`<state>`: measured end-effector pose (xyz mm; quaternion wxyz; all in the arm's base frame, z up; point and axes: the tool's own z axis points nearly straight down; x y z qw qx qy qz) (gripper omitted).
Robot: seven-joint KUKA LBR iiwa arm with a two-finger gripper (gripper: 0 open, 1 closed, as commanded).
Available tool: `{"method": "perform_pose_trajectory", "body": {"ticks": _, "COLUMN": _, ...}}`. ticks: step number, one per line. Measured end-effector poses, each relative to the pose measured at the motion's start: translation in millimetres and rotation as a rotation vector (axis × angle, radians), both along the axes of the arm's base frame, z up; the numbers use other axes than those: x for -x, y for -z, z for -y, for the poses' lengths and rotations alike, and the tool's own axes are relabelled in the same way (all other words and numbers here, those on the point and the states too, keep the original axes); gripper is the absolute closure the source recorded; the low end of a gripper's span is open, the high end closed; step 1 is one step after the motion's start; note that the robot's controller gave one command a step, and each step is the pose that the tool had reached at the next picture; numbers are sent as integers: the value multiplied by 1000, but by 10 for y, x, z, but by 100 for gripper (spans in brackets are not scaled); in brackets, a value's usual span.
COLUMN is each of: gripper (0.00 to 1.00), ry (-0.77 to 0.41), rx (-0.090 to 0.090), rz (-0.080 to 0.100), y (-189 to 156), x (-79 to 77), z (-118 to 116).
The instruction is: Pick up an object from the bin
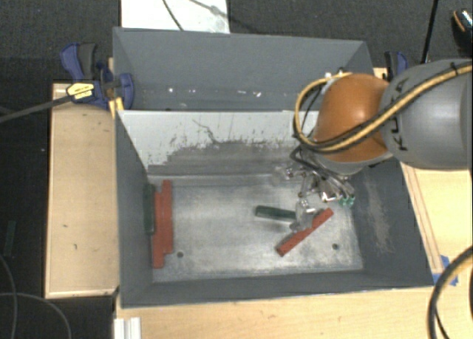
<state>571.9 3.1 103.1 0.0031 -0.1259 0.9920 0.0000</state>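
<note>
a grey metal bin [222,72] seen from above. a two-finger gripper [310,208], under an orange wrist cover [353,117], is low in the right half of the frame. whether it is open or closed cannot be told.

likely risk: it sits at the upper right end of a flat red slanting bar [301,233], so an off-centre grasp could let the bar tip or slip. a short dark green bar [275,213] lies just left of the gripper and might be nudged. a long red strip [162,224] lies well apart, along the left wall.

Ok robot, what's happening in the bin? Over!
Gripper low over upper end of red stick. Close beside it, dark green stick. Far left, red bar, out of the way.
</note>
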Motion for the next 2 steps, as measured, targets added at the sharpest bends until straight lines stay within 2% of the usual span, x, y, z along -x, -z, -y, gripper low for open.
{"method": "perform_pose_trajectory", "body": {"ticks": 1, "gripper": 0, "ry": 11, "rx": 0, "rz": -6, "y": 339, "x": 256, "z": 25}}
{"method": "perform_pose_trajectory", "body": {"ticks": 2, "gripper": 0, "ry": 7, "rx": 0, "rz": -3, "y": 326, "x": 245, "z": 23}}
